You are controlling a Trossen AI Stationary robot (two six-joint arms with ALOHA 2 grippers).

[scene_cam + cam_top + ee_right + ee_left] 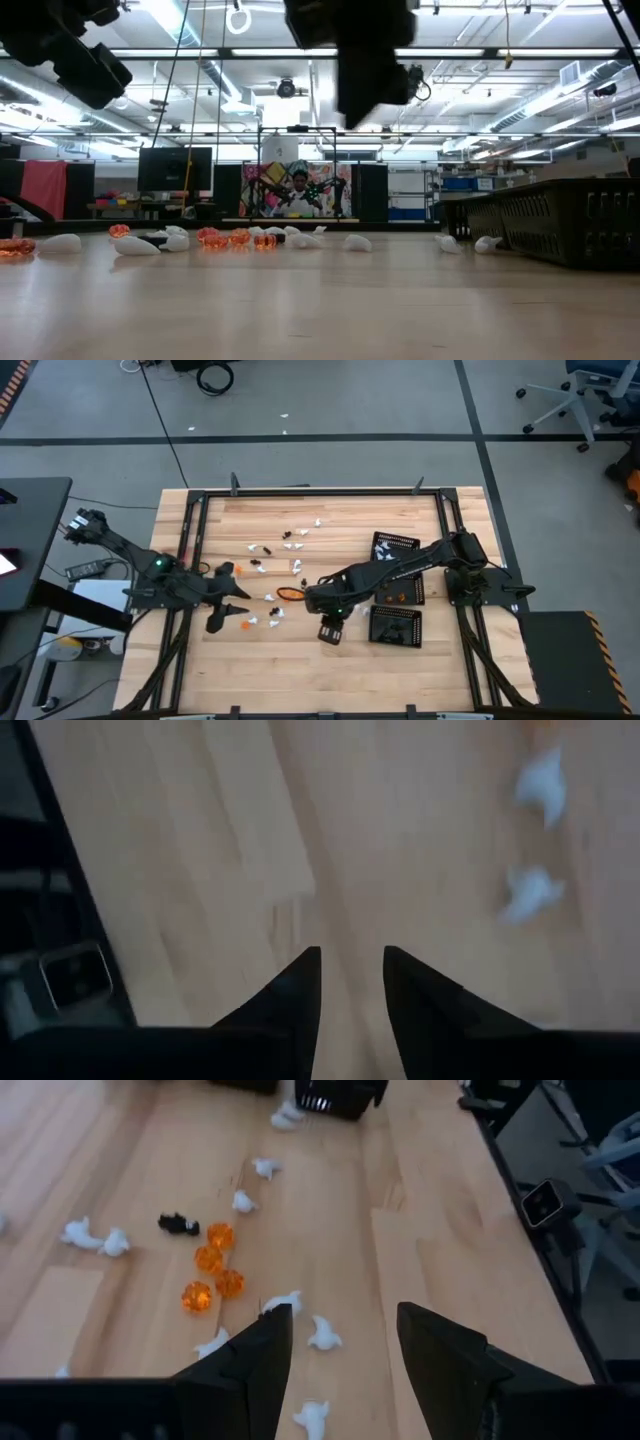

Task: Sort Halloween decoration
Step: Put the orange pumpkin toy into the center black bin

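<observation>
The left gripper (340, 1342), fingers spread and empty, hangs over white ghost trinkets (323, 1334) (too small to read their long axis). Beyond them sit orange pumpkins (210, 1260) and a black trinket (178, 1224). The right gripper (350, 970) hovers narrowly parted, empty, above the wooden table (300, 670).

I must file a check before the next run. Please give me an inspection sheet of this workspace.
Surface: wooden table, bare at the front.
Job's things: white, orange and black trinkets scattered mid-table; orange cluster.
Job's containers: three black mesh trays on the right.
Grippers: left gripper open above white trinkets; right gripper slightly parted, holding nothing.
Cables: black cable on the floor.
Surroundings: office chair; a person far behind.
</observation>
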